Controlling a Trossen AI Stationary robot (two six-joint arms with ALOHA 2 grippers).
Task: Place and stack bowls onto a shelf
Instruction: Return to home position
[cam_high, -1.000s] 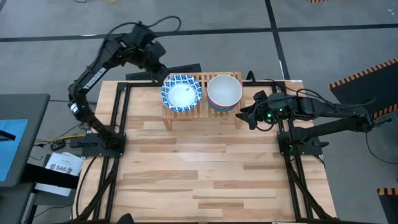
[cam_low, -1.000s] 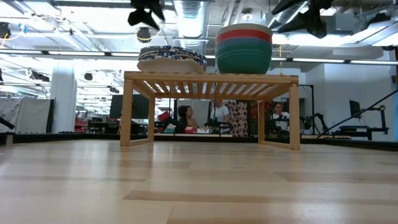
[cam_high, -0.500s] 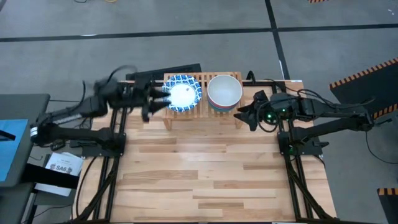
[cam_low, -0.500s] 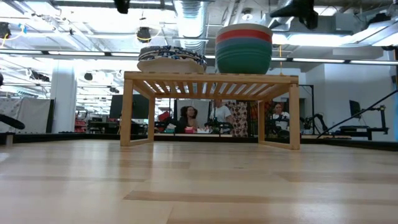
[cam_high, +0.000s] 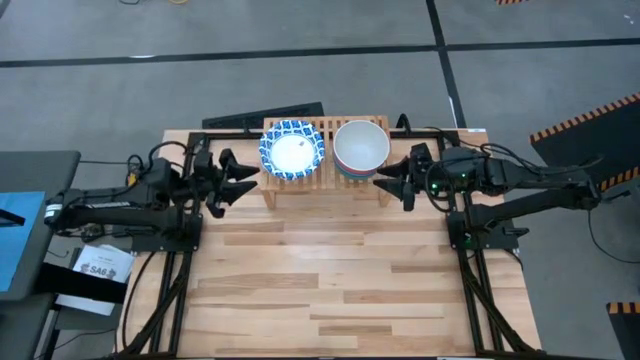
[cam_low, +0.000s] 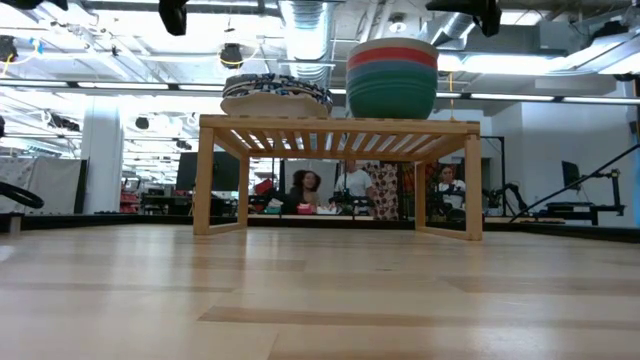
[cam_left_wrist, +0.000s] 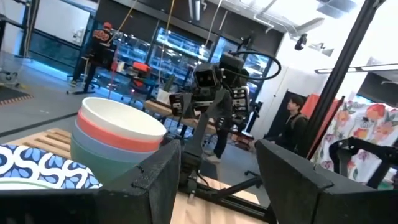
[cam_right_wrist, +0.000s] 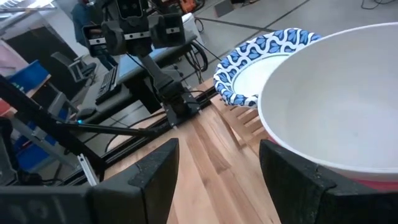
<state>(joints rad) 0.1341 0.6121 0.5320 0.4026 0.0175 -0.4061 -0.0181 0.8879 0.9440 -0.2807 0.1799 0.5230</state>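
Observation:
The low wooden shelf (cam_high: 328, 176) stands at the table's far edge on its short legs (cam_low: 205, 180). Two stacks rest on its slatted top. One is the blue-and-white patterned bowls (cam_high: 291, 150) (cam_low: 277, 95). The other is plain bowls topped by a white one (cam_high: 361, 147), with red, green and blue showing below (cam_low: 392, 75) (cam_left_wrist: 115, 134). My left gripper (cam_high: 240, 180) hangs open just left of the shelf and touches nothing. My right gripper (cam_high: 392, 180) is open just right of it, beside the white bowl (cam_right_wrist: 336, 106) and apart from it.
Black rails of the arm frames (cam_high: 190, 190) (cam_high: 462, 200) run down both sides of the table. The plank tabletop (cam_high: 330, 270) spreads in front of the shelf. People sit in the room beyond the far edge (cam_low: 350, 190).
My left arm has swung from above and behind the patterned stack, toward the table's left and near side. It now is held high and level to the left of the shelf. Both stacks have stayed in place.

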